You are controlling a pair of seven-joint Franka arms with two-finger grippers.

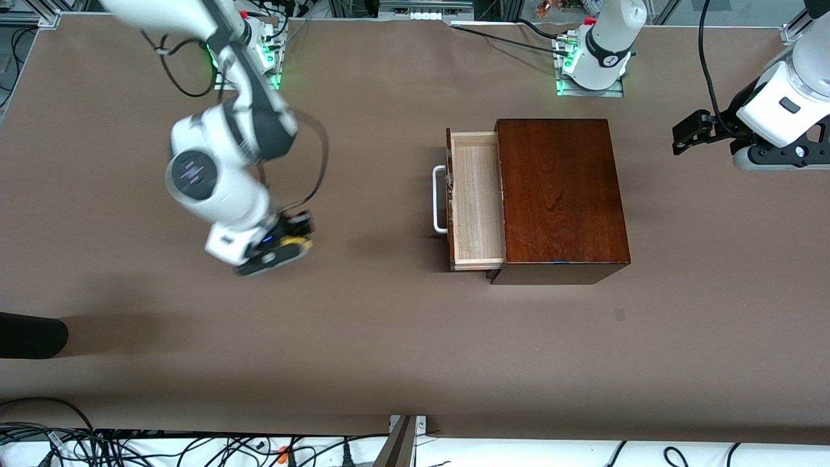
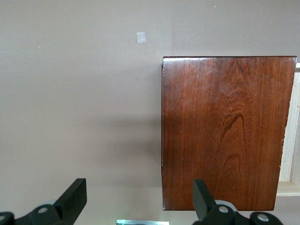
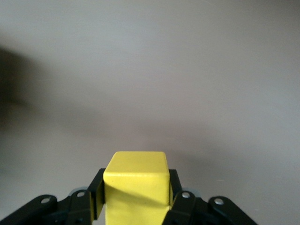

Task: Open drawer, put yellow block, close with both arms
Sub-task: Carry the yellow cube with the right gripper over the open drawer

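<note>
Small bright yellow cube (image 3: pixel 136 185): clamped between the fingers of the black right gripper (image 1: pixel 290 241), over bare brown table (image 1: pixel 363 337).
Pale wooden drawer (image 1: pixel 476 198): pulled out of the glossy mahogany box (image 1: pixel 557 194), well apart from the right gripper.
Black left gripper (image 2: pixel 140 199): spread wide, held waiting beside the box.

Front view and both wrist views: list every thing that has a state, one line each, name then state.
drawer: pulled open from the wooden box, tray empty.
yellow block: clamped in the right gripper, not yet in the drawer.
right gripper: shut on the yellow block, toward the right arm's end of the table.
left gripper: open, holding nothing, waiting above the table beside the wooden box.
</note>
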